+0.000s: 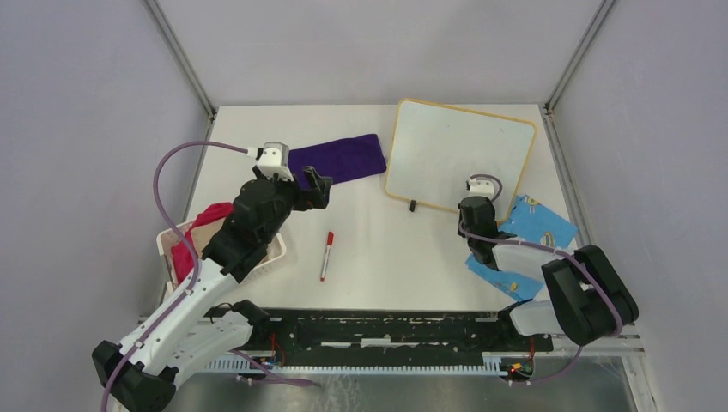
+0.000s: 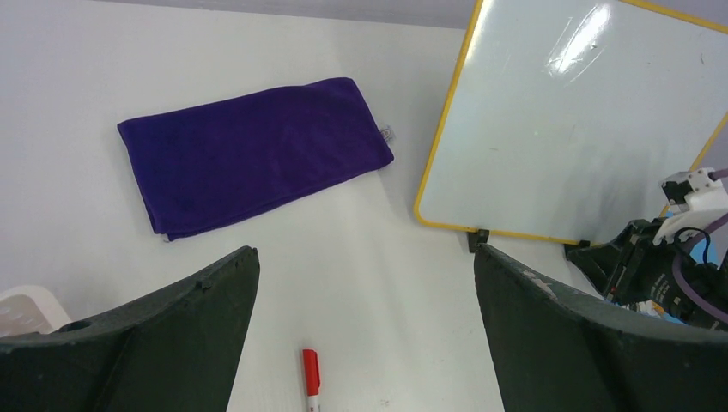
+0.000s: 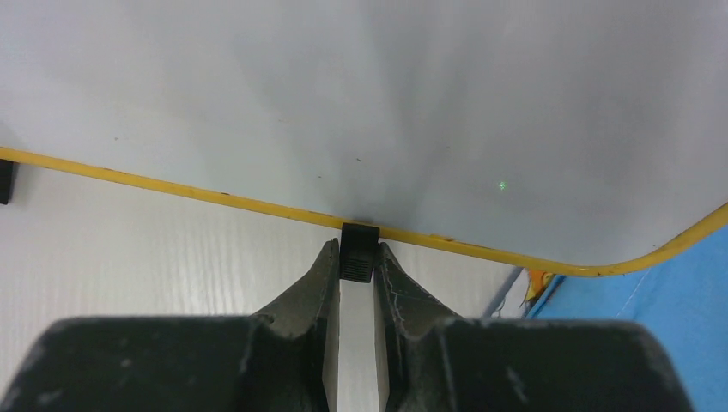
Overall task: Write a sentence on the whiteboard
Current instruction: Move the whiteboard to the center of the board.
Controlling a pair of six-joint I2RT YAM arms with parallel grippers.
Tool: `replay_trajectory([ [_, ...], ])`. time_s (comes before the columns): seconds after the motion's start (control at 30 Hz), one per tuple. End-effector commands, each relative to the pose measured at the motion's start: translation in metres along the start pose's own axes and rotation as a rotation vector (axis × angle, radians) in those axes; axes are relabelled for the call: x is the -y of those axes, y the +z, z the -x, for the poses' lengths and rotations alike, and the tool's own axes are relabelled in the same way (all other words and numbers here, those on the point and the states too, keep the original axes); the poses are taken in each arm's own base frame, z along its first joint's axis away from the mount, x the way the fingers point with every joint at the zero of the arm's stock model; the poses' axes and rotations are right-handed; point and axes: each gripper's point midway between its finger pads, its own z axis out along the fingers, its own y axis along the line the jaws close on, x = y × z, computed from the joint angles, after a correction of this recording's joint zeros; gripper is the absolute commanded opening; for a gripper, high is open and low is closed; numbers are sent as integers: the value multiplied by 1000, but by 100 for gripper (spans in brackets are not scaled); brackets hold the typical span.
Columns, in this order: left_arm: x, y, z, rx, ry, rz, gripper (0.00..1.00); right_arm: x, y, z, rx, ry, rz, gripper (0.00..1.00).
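Right gripper (image 3: 357,255) pinches 1 small black foot (image 3: 360,233) of the glossy white, yellow-framed whiteboard (image 1: 459,154) lying far right on the white table (image 1: 386,249). My left gripper (image 2: 365,253): spread wide above a red-capped marker (image 2: 310,378).

White table (image 1: 378,257) bears whiteboard (image 1: 455,150), purple cloth (image 1: 339,160), marker (image 1: 326,255), basket (image 1: 165,249).

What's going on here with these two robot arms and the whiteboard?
The right end effector is pinched shut on a small black foot at the near edge of the whiteboard. The board's surface is blank, with nothing written on it yet. The left end effector is wide open above the table and holds nothing. The red-capped marker lies untouched on the table near it. A purple cloth lies flat beside the board.
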Motion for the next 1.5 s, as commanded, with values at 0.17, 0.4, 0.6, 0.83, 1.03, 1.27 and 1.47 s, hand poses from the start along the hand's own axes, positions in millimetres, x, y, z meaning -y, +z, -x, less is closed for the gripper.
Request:
replay_trajectory([
  [0.17, 1, 1, 19, 44, 10, 16, 100, -44, -37, -29, 16, -126, 187, 0],
  [0.4, -4, 5, 14, 27, 20, 45, 100, -66, -59, -50, 23, -153, 297, 0],
  [0.6, -7, 8, 11, 18, 30, 65, 100, -77, -70, -55, 30, -153, 325, 0],
  [0.83, -13, 11, 7, 5, 42, 97, 100, -88, -71, -48, 36, -112, 319, 0],
  [1.03, -16, 10, 9, 8, 47, 115, 100, -95, -68, -53, -6, -40, 307, 0],
  [1.27, -15, 9, 11, 12, 44, 108, 100, -106, -70, -47, 12, -83, 322, 0],
  [1.47, -14, 7, 14, 20, 40, 102, 100, -114, -72, -40, 40, -142, 337, 0],
])
